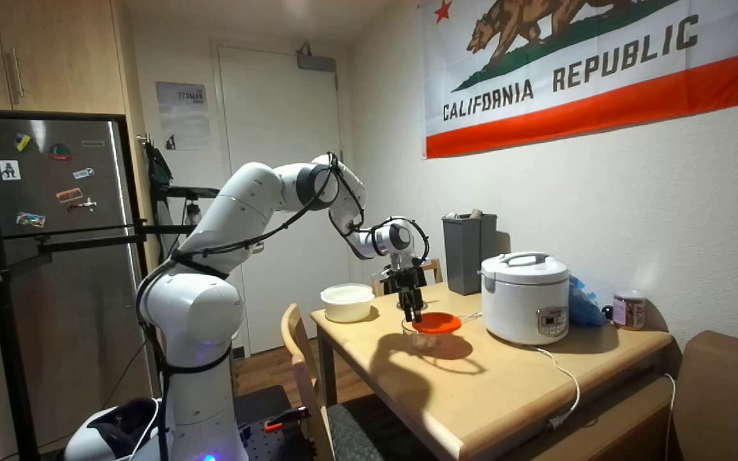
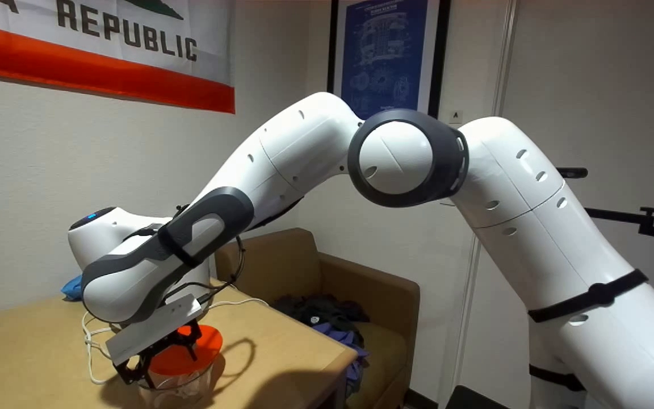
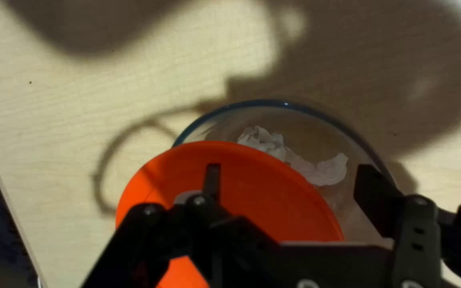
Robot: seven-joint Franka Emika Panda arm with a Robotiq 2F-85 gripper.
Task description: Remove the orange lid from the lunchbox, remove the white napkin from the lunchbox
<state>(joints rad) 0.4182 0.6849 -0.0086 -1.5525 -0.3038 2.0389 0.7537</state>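
The wrist view shows me the napkin (image 3: 326, 171) in the lunchbox (image 3: 262, 103), past the orange lid (image 3: 266, 196); the hand (image 3: 290, 180) hangs spread apart. An exterior view adds a white bowl (image 1: 346, 308).

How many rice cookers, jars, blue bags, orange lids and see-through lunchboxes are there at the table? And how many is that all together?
Rice cooker: 1
Jar: 1
Blue bag: 1, partly hidden behind the rice cooker
Orange lid: 1
See-through lunchbox: 1, partly covered by the orange lid in the wrist view
Total: 5
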